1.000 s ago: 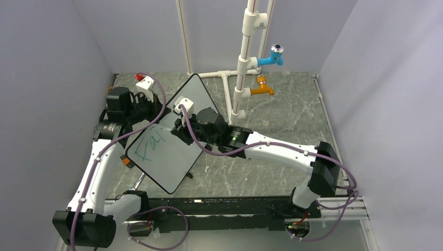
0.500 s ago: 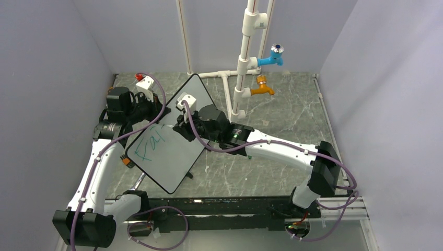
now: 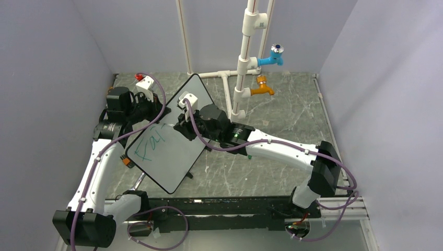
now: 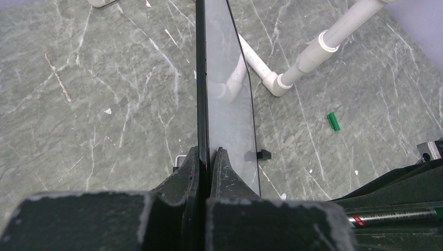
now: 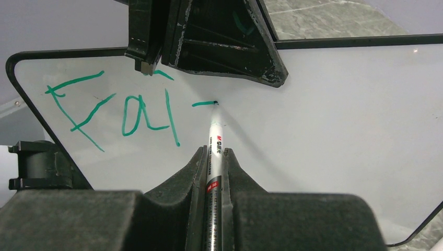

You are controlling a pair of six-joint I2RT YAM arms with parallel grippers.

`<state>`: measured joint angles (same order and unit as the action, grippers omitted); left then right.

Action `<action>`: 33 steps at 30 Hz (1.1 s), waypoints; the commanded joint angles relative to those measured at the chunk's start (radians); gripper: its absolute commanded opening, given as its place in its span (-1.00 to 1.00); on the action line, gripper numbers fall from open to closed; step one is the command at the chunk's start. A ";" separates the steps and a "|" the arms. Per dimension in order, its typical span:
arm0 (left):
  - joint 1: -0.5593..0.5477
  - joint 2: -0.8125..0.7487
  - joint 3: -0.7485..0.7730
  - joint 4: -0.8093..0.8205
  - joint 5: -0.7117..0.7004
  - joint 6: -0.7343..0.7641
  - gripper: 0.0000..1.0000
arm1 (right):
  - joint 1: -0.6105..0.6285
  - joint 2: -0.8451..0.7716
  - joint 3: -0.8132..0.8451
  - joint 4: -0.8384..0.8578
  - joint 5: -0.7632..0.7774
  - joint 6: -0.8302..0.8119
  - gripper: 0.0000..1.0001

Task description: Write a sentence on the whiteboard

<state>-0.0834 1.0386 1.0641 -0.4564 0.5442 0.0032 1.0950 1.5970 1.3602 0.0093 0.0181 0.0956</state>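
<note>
While the left claw (image 4: 209, 155) pinches the whiteboard (image 5: 324, 120) by its rim, the right claw (image 5: 214, 152), closed on the marker (image 5: 216, 130), ends a new dash (image 5: 203, 103) beside "Fai": the sentence (image 5: 125, 117) is growing.

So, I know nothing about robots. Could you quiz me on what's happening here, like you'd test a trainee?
1. True or false: the left gripper is clamped on the whiteboard's edge.
2. The marker in the right gripper has its tip: A) touching the board, B) lifted clear, C) capped.
3. Fill in: the green writing reads ___, followed by a short dash.
Key: 1 true; 2 A; 3 Fai.
</note>
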 commanded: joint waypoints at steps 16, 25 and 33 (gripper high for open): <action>-0.012 0.015 -0.049 -0.070 -0.064 0.135 -1.00 | -0.009 -0.035 0.043 0.084 -0.013 0.027 -1.00; -0.012 0.019 -0.047 -0.071 -0.061 0.135 -1.00 | -0.004 -0.020 0.064 0.094 -0.049 0.025 -1.00; -0.012 0.018 -0.047 -0.070 -0.060 0.135 -1.00 | -0.002 0.005 0.058 0.091 -0.053 0.032 -1.00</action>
<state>-0.0837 1.0378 1.0641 -0.4564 0.5468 0.0021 1.0882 1.5883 1.3811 0.0547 -0.0143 0.1146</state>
